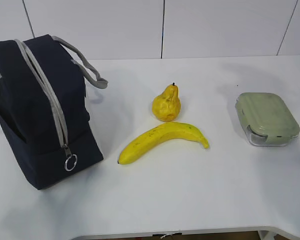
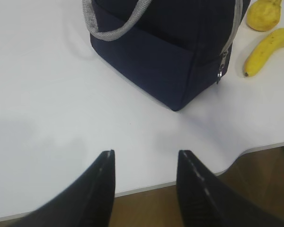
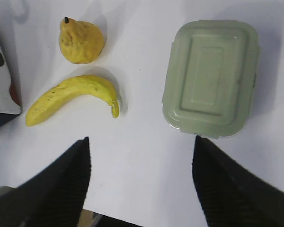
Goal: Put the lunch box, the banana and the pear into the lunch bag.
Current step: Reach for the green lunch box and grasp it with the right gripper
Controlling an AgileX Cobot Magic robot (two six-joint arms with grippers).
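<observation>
The navy lunch bag [image 1: 37, 107] stands at the table's left, its grey zipper closed with the ring pull [image 1: 70, 162] hanging at the front. It also shows in the left wrist view [image 2: 165, 52]. The pear [image 1: 166, 103] stands mid-table, the banana [image 1: 162, 140] lies just in front of it. The sage-green lidded lunch box [image 1: 266, 118] sits at the right. In the right wrist view the pear [image 3: 80, 41], banana [image 3: 71, 98] and lunch box [image 3: 210, 78] lie ahead. My left gripper [image 2: 144, 156] is open and empty over the table's near edge. My right gripper [image 3: 142, 142] is open and empty, short of the lunch box.
The white table [image 1: 190, 190] has its front edge close by in all views. Grey strap handles [image 1: 87, 67] droop off the bag. A white wall stands behind the table. Only a dark tip of the right gripper shows in the exterior view, at its right edge.
</observation>
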